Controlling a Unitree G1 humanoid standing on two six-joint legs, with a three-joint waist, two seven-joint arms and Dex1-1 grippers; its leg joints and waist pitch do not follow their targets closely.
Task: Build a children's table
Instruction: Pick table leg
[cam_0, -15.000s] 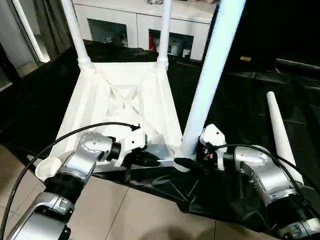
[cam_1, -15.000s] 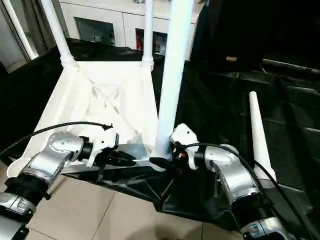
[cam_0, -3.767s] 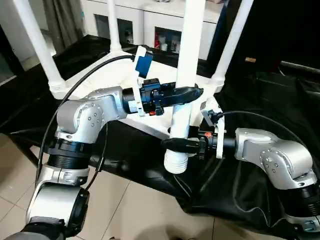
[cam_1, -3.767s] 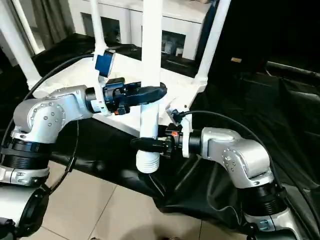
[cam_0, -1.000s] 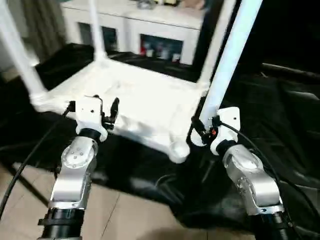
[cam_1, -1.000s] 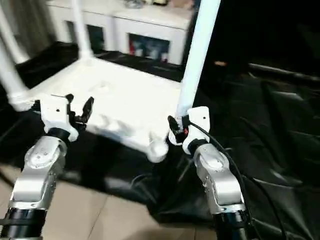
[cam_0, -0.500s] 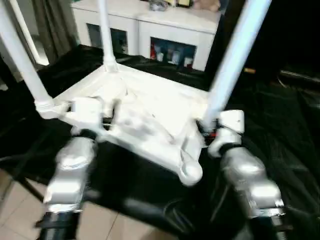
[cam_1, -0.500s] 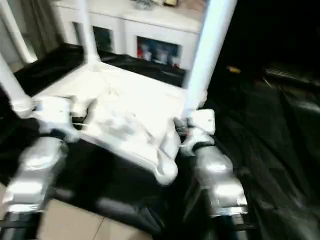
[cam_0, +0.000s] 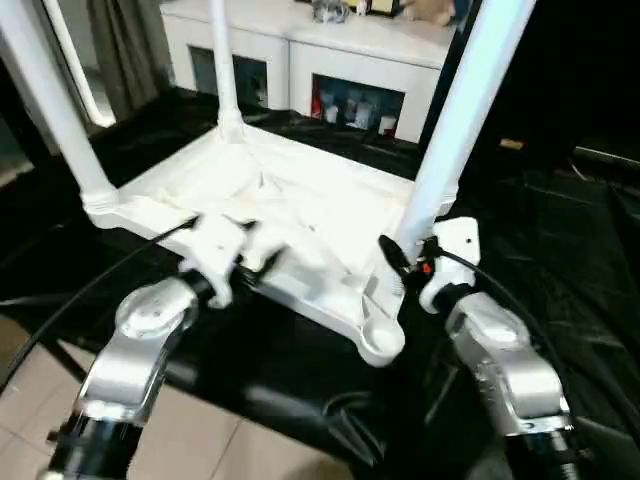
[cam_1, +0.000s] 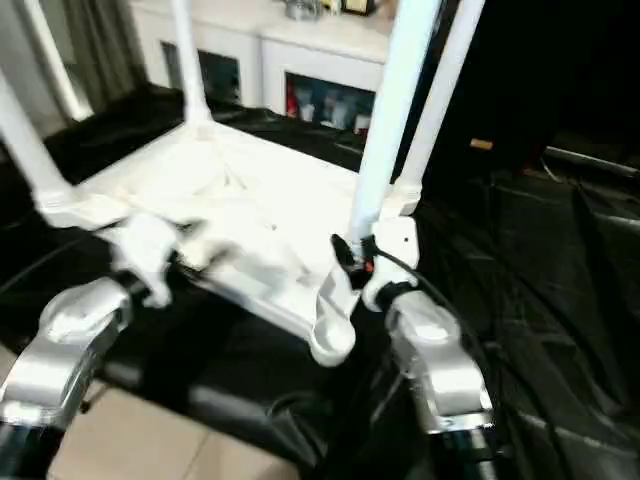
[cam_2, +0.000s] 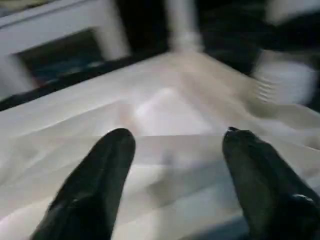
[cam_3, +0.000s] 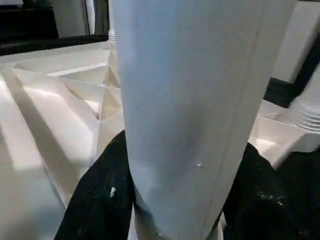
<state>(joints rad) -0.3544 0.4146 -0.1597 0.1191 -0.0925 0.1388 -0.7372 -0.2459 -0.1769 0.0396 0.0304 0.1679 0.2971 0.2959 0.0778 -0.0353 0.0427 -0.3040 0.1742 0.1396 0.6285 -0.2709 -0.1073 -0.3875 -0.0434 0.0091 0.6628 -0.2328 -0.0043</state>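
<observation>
White tubular plastic leg clenched in right pincer; left pincer released. Keep vertical over empty corner socket.

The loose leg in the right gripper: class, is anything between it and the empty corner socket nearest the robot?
Nothing visible. The leg is held upright in the right gripper, just beside the empty socket of the upturned table top, with no object between them.
</observation>
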